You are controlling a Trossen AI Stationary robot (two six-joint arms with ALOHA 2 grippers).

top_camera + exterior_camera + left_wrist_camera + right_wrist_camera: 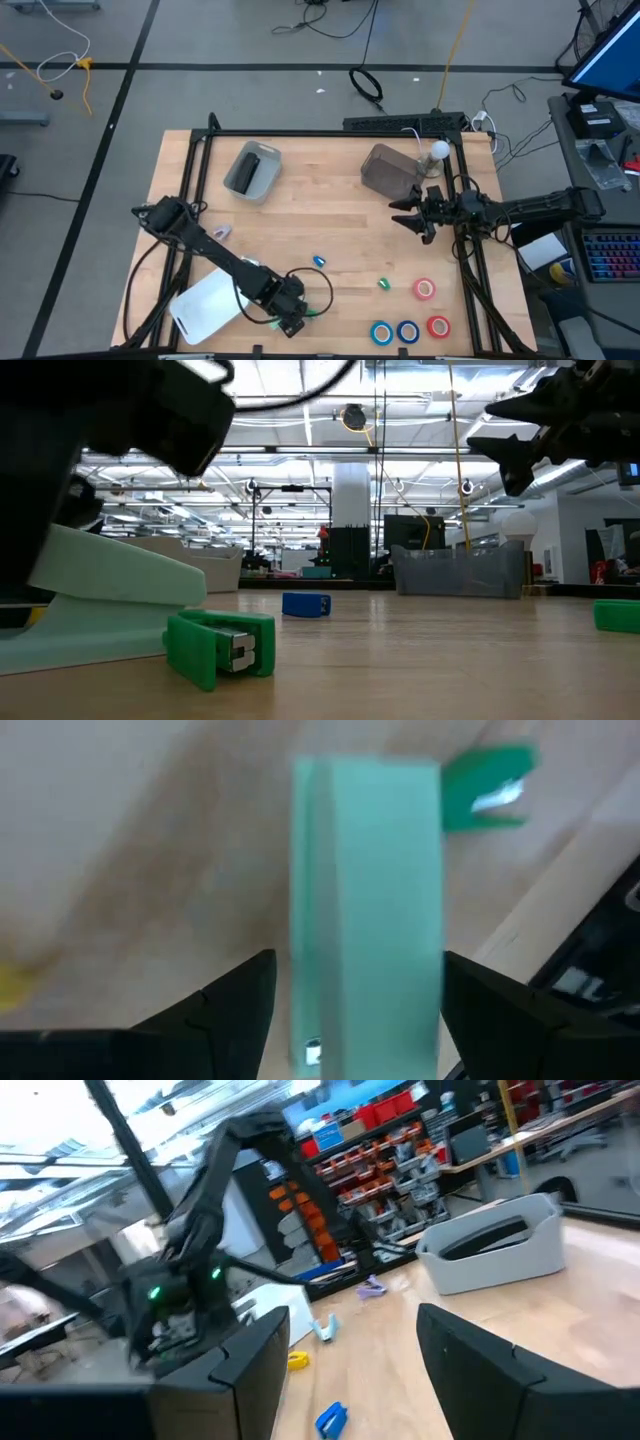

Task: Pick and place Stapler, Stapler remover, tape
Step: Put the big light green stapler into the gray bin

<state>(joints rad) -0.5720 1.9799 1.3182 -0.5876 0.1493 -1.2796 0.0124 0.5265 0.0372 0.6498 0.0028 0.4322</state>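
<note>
Straddling a pale green stapler [366, 910], the left gripper's [360, 1010] jaws stood wide; a green staple remover [487, 788] lay beyond. The right gripper [352, 1370] hung open, facing a grey bin [497, 1245] holding a dark stapler [487, 1235].

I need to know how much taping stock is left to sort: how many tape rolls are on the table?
4, all by the table's near right corner: a red tape roll farthest in, then two blue tape rolls and another red one in a row.
</note>
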